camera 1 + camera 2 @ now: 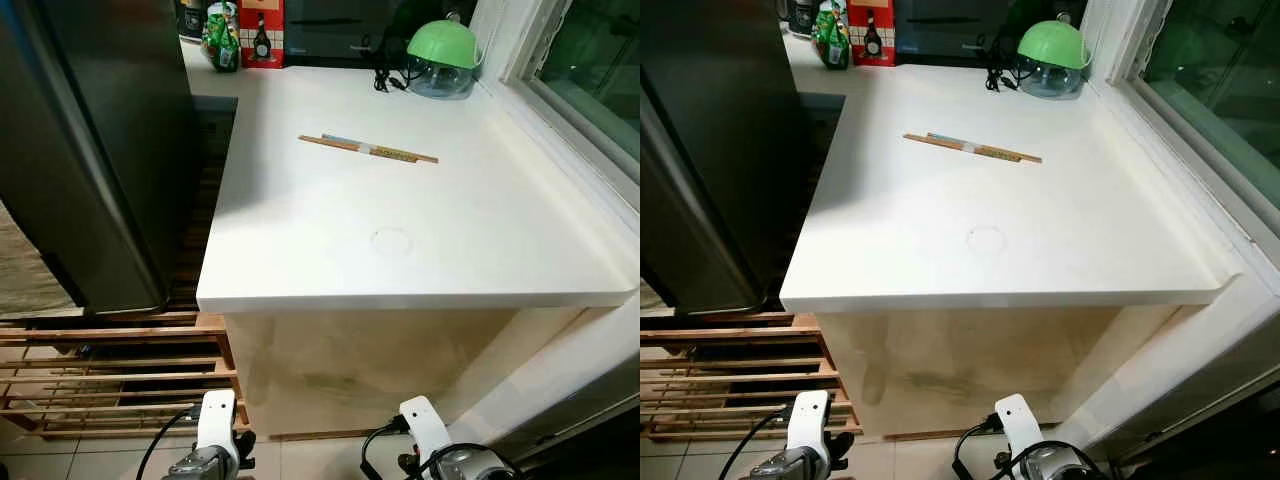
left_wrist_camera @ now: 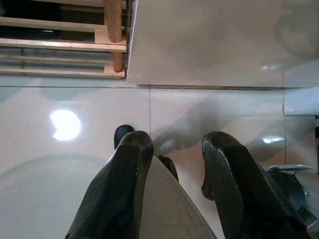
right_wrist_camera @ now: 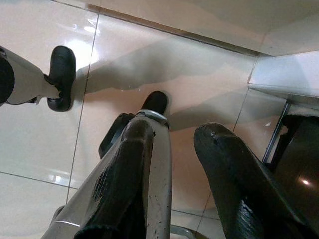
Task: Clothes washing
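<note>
No clothes or washer visible; the white surface [image 1: 400,210] carries chopsticks [image 1: 368,149] and a green-lidded bowl [image 1: 443,58]. Left tool [image 2: 172,154] and right tool [image 3: 172,142] hang spread over floor tiles, idle, presumably searching for laundry.

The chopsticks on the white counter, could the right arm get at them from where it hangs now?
Probably yes. The chopsticks lie in the open on the white counter with nothing on top of them. The right gripper hangs low by the floor, fingers apart and holding nothing, so it would have to rise above the counter's front edge first.
</note>
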You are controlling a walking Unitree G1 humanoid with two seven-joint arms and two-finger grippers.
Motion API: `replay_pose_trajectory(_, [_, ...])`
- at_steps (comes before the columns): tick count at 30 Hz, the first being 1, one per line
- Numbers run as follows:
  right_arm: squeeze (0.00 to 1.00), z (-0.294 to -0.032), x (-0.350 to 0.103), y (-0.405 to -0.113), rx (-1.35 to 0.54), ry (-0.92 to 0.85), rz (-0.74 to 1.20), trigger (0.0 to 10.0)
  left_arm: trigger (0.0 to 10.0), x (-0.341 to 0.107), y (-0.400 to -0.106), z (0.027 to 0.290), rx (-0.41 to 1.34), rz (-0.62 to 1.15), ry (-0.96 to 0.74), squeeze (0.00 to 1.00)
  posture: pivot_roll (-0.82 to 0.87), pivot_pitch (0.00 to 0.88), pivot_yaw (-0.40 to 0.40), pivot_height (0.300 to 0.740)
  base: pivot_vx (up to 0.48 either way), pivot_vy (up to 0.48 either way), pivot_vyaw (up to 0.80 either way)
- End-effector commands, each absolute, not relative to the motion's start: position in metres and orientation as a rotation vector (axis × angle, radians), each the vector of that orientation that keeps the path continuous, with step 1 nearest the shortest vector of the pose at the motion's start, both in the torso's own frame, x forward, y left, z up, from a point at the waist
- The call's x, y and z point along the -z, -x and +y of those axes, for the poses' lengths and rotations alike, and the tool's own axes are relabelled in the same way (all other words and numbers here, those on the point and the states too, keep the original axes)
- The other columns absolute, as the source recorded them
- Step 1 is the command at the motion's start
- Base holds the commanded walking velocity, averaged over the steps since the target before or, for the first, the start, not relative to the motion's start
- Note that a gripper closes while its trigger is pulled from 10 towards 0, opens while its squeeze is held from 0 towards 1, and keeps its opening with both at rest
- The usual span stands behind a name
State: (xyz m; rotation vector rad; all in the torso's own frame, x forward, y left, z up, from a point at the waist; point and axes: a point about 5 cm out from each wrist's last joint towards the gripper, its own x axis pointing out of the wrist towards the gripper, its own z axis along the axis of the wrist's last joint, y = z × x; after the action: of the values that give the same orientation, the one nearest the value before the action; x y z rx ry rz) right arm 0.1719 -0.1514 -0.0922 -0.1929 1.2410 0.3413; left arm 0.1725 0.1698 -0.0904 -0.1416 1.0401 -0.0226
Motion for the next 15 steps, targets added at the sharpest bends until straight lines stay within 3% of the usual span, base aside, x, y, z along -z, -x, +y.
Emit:
replay_pose_trajectory(1, [0.0, -0.1537, 0.0908, -0.1747, -0.34, 0.195, 1.238, 10.0, 10.0, 0.0902, -0.1737, 0.1676, 0.029, 1.043, 0.139, 0.0, 0.05, 0.0, -0.049, 0.74, 0.0, 0.0, 0.0])
replay_pose_trajectory(15, [0.0, -0.1537, 0.0908, -0.1747, -0.34, 0.195, 1.238, 10.0, 10.0, 0.0902, -0.1737, 0.1676, 0.029, 1.043, 0.139, 0.0, 0.05, 0.0, -0.049, 0.74, 0.0, 0.0, 0.0])
